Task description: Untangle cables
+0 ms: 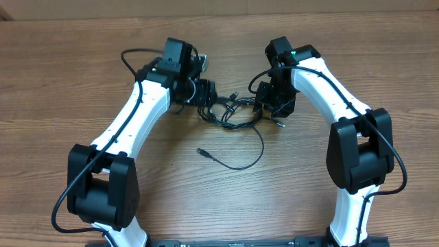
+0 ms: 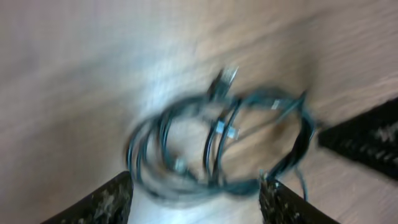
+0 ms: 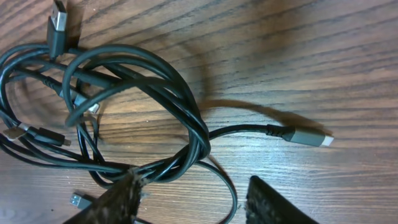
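The cables [image 1: 230,111] lie as a tangle of thin black cords on the wooden table between my two grippers. One cord trails toward the front and ends in a plug [image 1: 204,152]. My left gripper [image 1: 206,95] is at the tangle's left edge. In the blurred left wrist view its jaws stand wide apart, open, over the coil [image 2: 217,143], gripping nothing [image 2: 196,186]. My right gripper [image 1: 269,103] is at the tangle's right edge, open [image 3: 193,190]. One cord loop lies between its fingers, and the twisted bundle [image 3: 186,118] touches its left finger [image 3: 121,199].
A silver-tipped plug [image 3: 308,137] lies to the right of the bundle, and a USB plug [image 3: 57,25] sticks out at its far left. The white and black arms [image 1: 130,130] flank the tangle on both sides. The right gripper's dark body [image 2: 367,140] shows beside the coil.
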